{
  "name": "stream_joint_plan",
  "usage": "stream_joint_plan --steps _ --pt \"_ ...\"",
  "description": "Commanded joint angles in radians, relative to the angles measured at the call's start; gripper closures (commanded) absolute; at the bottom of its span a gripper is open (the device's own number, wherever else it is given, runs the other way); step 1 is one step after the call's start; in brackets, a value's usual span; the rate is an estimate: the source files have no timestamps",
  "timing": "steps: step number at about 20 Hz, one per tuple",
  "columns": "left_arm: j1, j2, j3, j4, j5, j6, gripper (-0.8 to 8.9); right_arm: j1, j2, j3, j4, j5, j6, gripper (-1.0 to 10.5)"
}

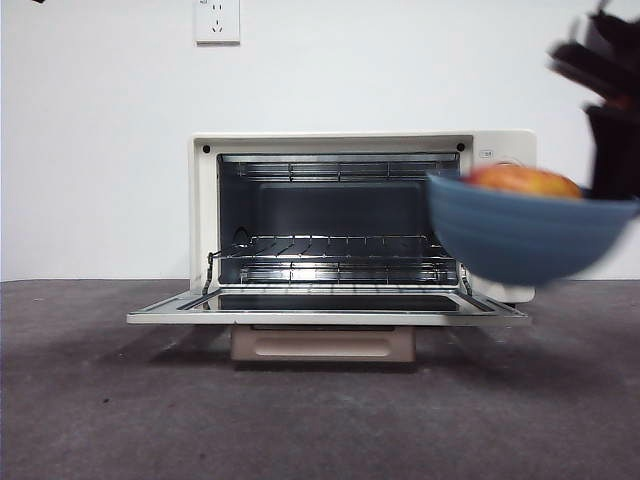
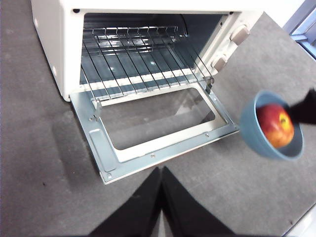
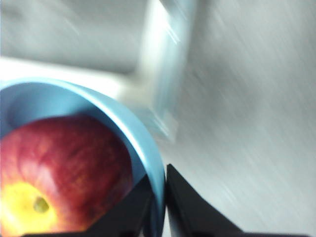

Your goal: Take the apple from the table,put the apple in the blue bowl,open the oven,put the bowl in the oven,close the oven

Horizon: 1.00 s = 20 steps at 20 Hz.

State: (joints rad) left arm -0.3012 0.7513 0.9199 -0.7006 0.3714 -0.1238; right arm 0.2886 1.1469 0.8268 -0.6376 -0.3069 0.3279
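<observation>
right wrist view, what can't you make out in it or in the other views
- Right wrist view: motion blur smears everything behind the matte blue bowl; the cream-white toaster oven cannot be recognised there.
- Front view: the bowl covers the oven's knobs; only the top of the red-yellow apple shows; the right claw is blurred and cut by the edge.
- Left wrist view: the shut left claw hides the table beneath.

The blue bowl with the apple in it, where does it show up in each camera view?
Front view: matte blue ridged bowl at right, airborne, before the oven's knob side.
Left wrist view: at the right edge, beside the open door.
Right wrist view: fills lower left, rim between the right gripper fingers.
Shared landmark: red-yellow apple inside.
</observation>
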Motion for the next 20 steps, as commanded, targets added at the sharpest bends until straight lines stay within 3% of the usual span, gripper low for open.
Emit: stream_joint_plan --steps 1,12,20 --pt "-0.002 0.006 0.008 0.004 0.002 0.028 8.06 0.030 0.044 0.056 0.074 -0.003 0.108 9.4" --pt "-0.002 0.006 0.008 0.004 0.003 0.034 8.06 0.099 0.415 0.386 0.158 0.080 0.224 9.4" --pt "-0.002 0.006 0.008 0.002 0.003 0.034 8.06 0.108 0.561 0.486 0.255 0.112 0.323 9.4"
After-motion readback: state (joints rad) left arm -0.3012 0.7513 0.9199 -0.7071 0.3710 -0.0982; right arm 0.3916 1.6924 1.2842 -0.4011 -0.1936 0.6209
